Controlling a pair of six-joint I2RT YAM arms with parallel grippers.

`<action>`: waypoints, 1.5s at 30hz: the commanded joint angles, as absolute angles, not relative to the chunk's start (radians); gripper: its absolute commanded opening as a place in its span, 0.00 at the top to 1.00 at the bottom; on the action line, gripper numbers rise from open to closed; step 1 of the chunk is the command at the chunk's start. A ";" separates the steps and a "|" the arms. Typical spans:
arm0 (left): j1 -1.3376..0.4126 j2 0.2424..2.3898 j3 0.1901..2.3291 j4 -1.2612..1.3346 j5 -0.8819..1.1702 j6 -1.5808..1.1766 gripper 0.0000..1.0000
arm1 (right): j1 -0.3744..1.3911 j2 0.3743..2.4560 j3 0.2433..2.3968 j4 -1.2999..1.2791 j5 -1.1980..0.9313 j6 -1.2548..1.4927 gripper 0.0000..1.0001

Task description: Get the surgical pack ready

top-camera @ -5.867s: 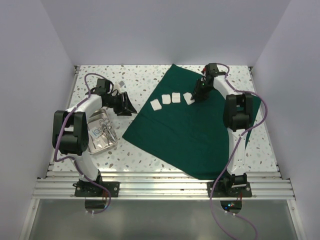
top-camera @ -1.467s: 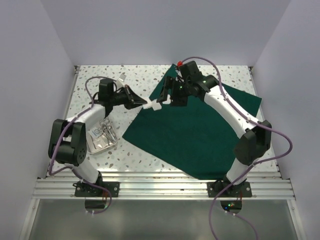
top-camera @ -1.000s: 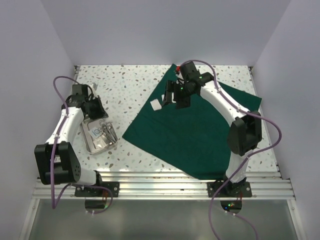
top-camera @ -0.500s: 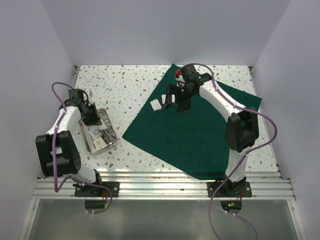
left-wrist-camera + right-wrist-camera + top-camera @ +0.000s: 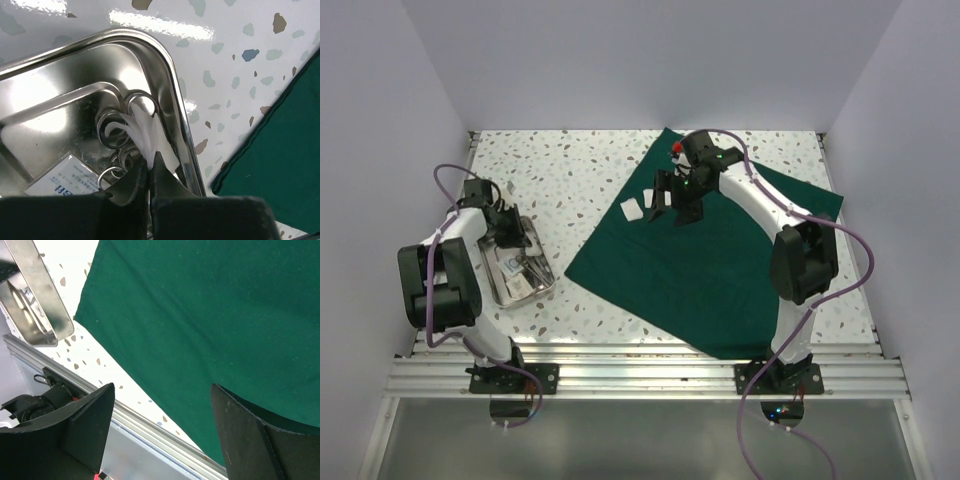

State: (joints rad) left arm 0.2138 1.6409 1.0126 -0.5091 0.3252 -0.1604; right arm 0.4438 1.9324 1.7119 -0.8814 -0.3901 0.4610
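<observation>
L tool is down inside the steel tray, which sits near the left edge of the desk. Its fingers are all but together, pinched on a crumpled white gauze piece. The gauze lies across the ring handles of the instruments. Can't tell scissors from forceps, as the blades are out of frame. A white card w/ blue print also lies in the tray, partly cut off by the tool body. In the overhead view the L tool is over the tray's far end.

The green cloth is spread flat, centre to right of the desk, w/ one corner near the tray. A white gauze square lies on its upper-left part. A 2nd white bit next to it is mostly hidden by the R tool.

The R tool hangs above the cloth w/ fingers wide apart, holding nothing. The wrist view shows cloth, speckled desk top and the metal rail between the fingers.
</observation>
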 commanded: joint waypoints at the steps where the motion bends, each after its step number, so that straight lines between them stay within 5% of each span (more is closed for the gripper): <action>1: 0.221 1.667 1.065 -0.434 0.376 -0.123 1.00 | 0.439 1.924 1.709 -0.888 -0.422 0.439 0.19; 32: 0.227 1.793 1.149 -0.468 0.255 -0.115 1.00 | 0.434 1.962 1.744 -0.917 -0.423 0.419 0.19; 37: 0.230 1.818 1.154 -0.506 0.204 -0.124 0.94 | 0.434 1.968 1.744 -0.913 -0.425 0.420 0.19; 45: 0.230 1.806 1.158 -0.505 0.216 -0.143 0.72 | 0.434 1.983 1.752 -0.910 -0.425 0.428 0.19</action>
